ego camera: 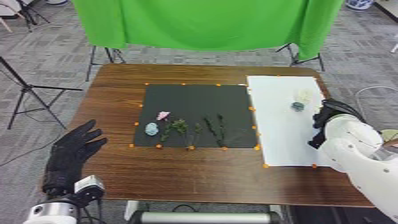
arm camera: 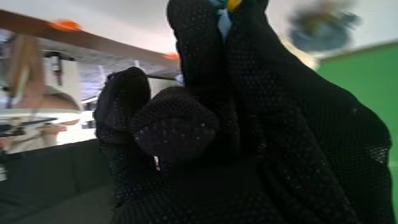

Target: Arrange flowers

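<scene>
One left hand (ego camera: pixel 64 161) loosely spread; right hand (ego camera: pixel 330 109) at white sheet (ego camera: pixel 282 135), grip unclear

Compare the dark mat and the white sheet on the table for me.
The dark mat is nearly black, while the white sheet is bright. The white sheet is narrower but longer, reaching nearer the robot and farther away than the dark mat. The dark mat bears a pink flower and green sprigs; the white sheet bears a blue-grey flower. Both lie flat, with orange markers along their edges.
</scene>
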You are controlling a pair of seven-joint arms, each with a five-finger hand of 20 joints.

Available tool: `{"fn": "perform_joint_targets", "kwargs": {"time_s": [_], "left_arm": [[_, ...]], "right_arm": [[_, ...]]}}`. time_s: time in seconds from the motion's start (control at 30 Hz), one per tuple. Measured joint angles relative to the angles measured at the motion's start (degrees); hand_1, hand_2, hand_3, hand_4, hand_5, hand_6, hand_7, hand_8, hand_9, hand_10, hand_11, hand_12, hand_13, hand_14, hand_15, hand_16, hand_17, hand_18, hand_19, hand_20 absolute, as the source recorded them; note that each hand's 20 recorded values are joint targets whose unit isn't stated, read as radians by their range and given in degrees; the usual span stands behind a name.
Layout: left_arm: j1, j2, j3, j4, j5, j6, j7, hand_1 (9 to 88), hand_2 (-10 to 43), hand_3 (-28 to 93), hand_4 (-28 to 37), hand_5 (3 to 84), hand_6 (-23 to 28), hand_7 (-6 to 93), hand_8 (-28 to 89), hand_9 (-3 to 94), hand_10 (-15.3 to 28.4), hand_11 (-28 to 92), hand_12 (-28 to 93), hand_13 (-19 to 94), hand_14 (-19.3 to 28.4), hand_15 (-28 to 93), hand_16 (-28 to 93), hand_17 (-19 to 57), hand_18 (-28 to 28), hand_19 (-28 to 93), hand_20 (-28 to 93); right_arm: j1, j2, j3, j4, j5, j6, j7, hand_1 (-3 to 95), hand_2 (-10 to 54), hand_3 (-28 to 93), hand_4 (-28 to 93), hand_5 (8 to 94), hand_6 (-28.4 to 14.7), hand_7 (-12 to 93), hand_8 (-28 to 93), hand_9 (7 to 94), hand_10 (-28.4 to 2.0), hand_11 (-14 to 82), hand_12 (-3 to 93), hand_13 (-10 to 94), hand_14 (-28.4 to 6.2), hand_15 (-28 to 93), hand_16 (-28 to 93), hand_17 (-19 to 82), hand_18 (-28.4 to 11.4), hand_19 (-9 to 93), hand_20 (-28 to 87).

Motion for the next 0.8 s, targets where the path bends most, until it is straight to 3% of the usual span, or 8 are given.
{"fn": "perform_joint_targets", "kwargs": {"time_s": [0.43,0.8], "left_arm": [[0.1,0.00,-0.42,-0.08,0.02,-0.03,-0.02,25.6,7.2,82,-18.1,40.6,12.1,13.4,-9,35.3,20.2,30,8,28,26.8,57,-11,-6.9,24.5,68,-8],[0.3,0.01,-1.28,-0.11,0.01,0.05,-0.22,25.8,7.3,81,-18.3,40.8,12.2,13.3,-9,35.7,20.3,30,9,29,27.4,58,-11,-6.9,24.8,69,-8]], "right_arm": [[6.3,-3.1,-2.3,-4.1,-1.5,0.8,-4.7,55.8,-9.5,85,-28,82.2,-2.4,37,2,93.7,-8.6,16.3,34.2,89,-1.6,76,16,42,-23.8,93,26],[19.5,-14.6,-17.2,0.1,-2.5,-2.8,-10.4,55.5,-9.5,85,-28,81.9,-2.2,37,2,93.7,-8.6,16.3,34.3,88,-1.5,76,16,42,-23.5,93,26]]}}
